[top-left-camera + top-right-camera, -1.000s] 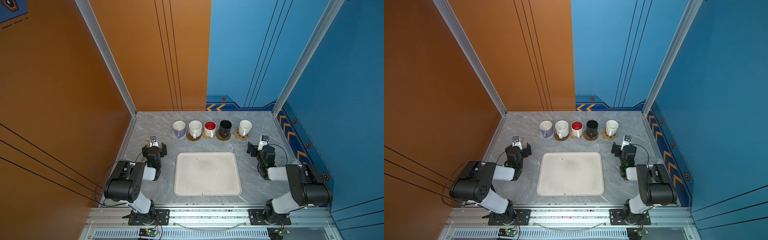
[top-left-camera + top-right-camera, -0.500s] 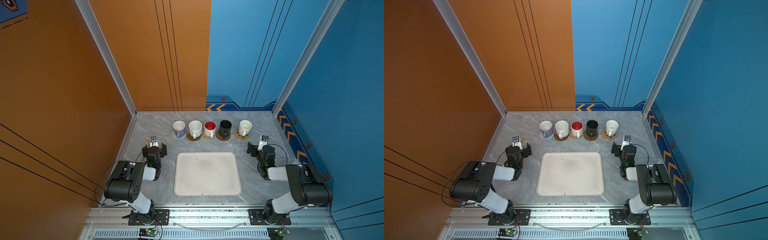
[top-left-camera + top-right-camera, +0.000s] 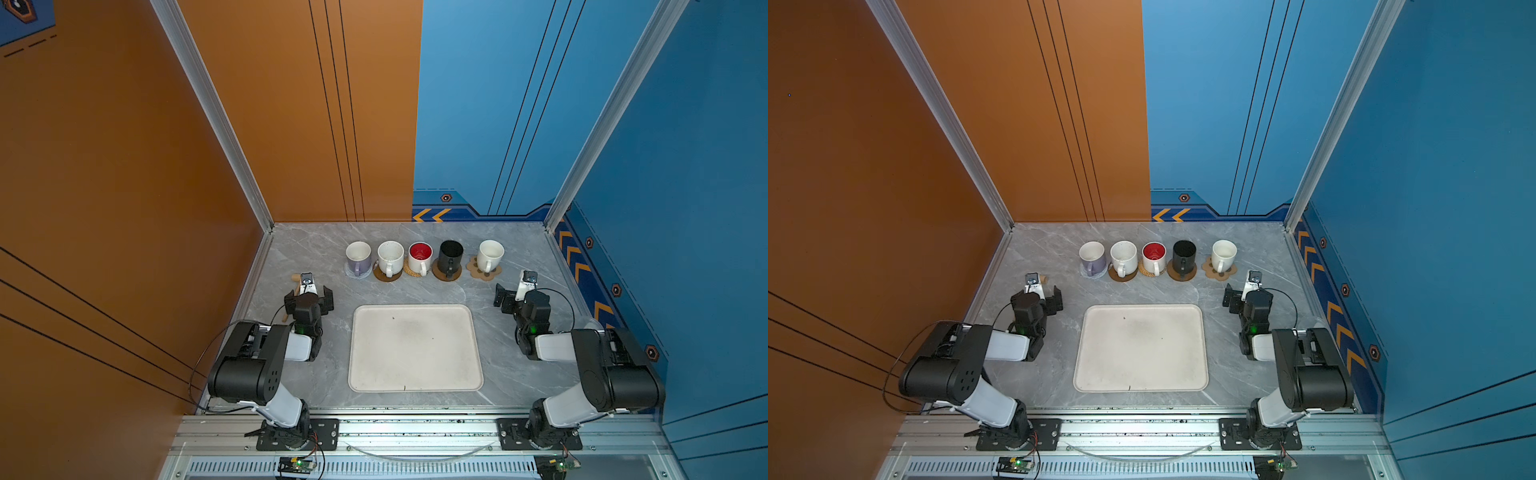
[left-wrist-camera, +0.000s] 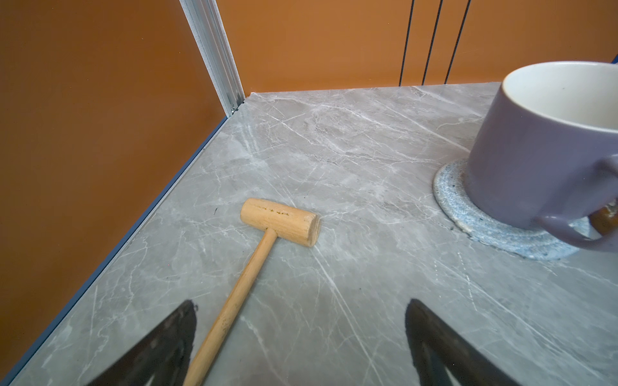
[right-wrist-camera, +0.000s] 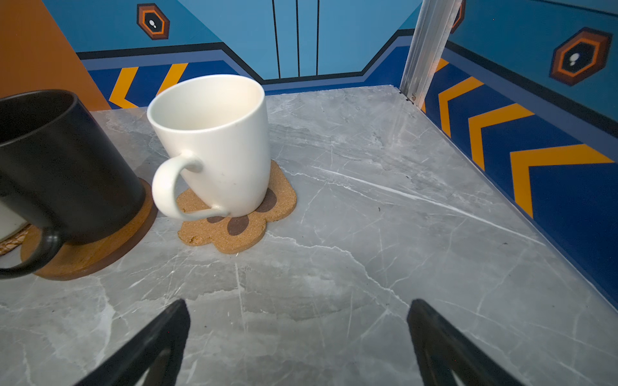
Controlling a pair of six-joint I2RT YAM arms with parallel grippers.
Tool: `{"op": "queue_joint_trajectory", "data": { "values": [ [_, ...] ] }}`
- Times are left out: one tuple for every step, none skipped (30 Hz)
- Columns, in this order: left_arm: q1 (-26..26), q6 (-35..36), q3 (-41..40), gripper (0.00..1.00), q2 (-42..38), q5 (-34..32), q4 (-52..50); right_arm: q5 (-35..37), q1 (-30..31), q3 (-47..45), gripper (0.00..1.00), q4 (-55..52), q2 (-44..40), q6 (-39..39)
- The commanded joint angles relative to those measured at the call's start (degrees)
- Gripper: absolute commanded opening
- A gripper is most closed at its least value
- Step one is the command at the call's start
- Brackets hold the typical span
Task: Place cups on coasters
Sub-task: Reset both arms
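All five cups stand in a row just beyond the far edge of the cream tray (image 3: 415, 376), and each one sits on a coaster. Counting from the tray's left side:

- The lavender mug (image 3: 358, 254) is on the grey-white woven coaster (image 3: 360, 273).
- The speckled white mug (image 3: 390, 255) is on the glossy brown coaster (image 3: 380, 277).
- The red-inside mug (image 3: 419, 254) is on the rattan coaster (image 3: 409, 272).
- The black mug (image 3: 450, 253) is on the plain brown coaster (image 3: 440, 275).
- The cream-white mug (image 3: 490, 253), set a little apart past the tray's right corner, is on the paw-shaped coaster (image 3: 486, 274).

In the right wrist view, this last mug sits toward the back of its mat with the toe pads showing in front, but its base is on the cork. The lavender mug also sits off-centre, with its base inside the woven ring.

Our left gripper (image 4: 301, 302) rests off the tray's far-left corner, jaws spread wide and holding nothing. A small wooden mallet (image 4: 279, 221) lies on the tabletop (image 4: 351, 150) beside it. Our right gripper (image 5: 297, 300) rests off the tray's far-right corner, also spread and empty, short of the cream-white mug.

No cup stands on the tray or on bare marble, and we see no free coaster. We judge the placing done. At most, the two off-centre mugs could be nudged toward the middle of their mats.
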Motion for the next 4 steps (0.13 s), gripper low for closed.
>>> {"op": "queue_joint_trajectory", "data": {
  "values": [
    [0.32, -0.71, 0.42, 0.98, -0.83, 0.98, -0.39, -0.12, 0.17, 1.13, 1.0, -0.06, 0.72, -0.68],
    [0.32, -0.69, 0.41, 0.98, -0.83, 1.0, -0.35, -0.12, 0.17, 1.13, 1.0, -0.06, 0.73, -0.65],
    [0.27, -0.67, 0.39, 0.98, -0.83, 0.99, -0.39, -0.16, 0.17, 1.13, 1.0, -0.06, 0.72, -0.65],
    [0.32, -0.68, 0.38, 0.98, -0.86, 0.97, -0.38, -0.16, 0.17, 1.13, 1.0, -0.06, 0.72, -0.65]
  ]
}}
